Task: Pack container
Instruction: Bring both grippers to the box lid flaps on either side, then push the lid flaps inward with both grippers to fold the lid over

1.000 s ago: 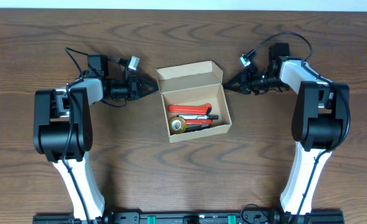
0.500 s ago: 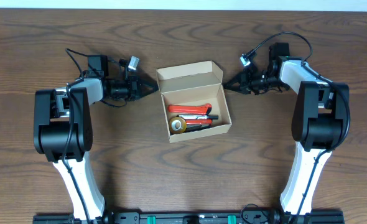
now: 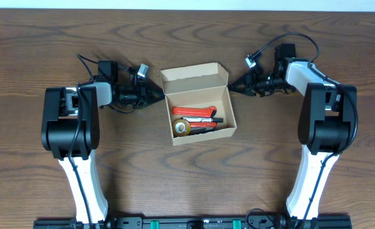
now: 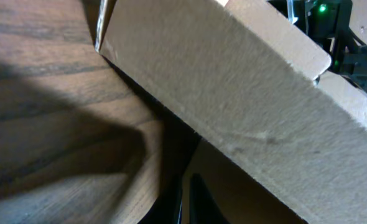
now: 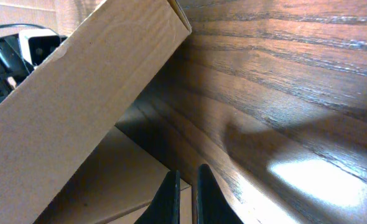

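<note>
Shifted inward since a second ago, my left gripper (image 3: 159, 94) meets the container (image 3: 195, 77), fingers together like my right gripper's (image 3: 231, 87).

- I see the container (image 3: 200, 81) as plain tan-brown cardboard, with no print.
- Inside the container: red tools and a yellowish tape roll (image 3: 182, 127).
- Under the container: the table (image 3: 175, 178), dark brown with wavy wood grain.
- Flanking the container: the left arm (image 3: 70, 127) and right arm (image 3: 327, 124), both black and white.

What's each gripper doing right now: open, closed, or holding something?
Left gripper: closed, holding nothing, tip at the container's left side.
Right gripper: closed, holding nothing, tip beside the container's right side.
</note>
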Robot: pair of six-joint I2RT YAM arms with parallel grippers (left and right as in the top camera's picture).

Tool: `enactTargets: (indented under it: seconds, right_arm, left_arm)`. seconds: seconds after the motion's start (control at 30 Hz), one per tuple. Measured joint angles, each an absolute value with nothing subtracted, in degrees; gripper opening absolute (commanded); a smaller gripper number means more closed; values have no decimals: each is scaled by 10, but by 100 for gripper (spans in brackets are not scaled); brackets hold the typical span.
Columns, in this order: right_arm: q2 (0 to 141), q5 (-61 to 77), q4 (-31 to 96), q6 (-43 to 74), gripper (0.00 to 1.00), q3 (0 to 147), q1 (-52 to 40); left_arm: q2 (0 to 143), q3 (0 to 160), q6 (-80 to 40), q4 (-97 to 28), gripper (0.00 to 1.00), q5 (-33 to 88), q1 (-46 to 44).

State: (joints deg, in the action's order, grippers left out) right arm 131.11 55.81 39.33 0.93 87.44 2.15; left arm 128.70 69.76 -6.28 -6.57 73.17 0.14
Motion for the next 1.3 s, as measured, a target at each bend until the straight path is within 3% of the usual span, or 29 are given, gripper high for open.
enactTargets:
  seconds: [0.83, 1.3]
  right_arm:
    - [1311, 603, 364, 33, 1, 876, -15]
    - [1311, 618, 395, 40, 1, 964, -26]
  left_arm:
    - [1287, 701, -139, 4, 6, 751, 1]
    - [1277, 714, -150, 4, 6, 751, 1]
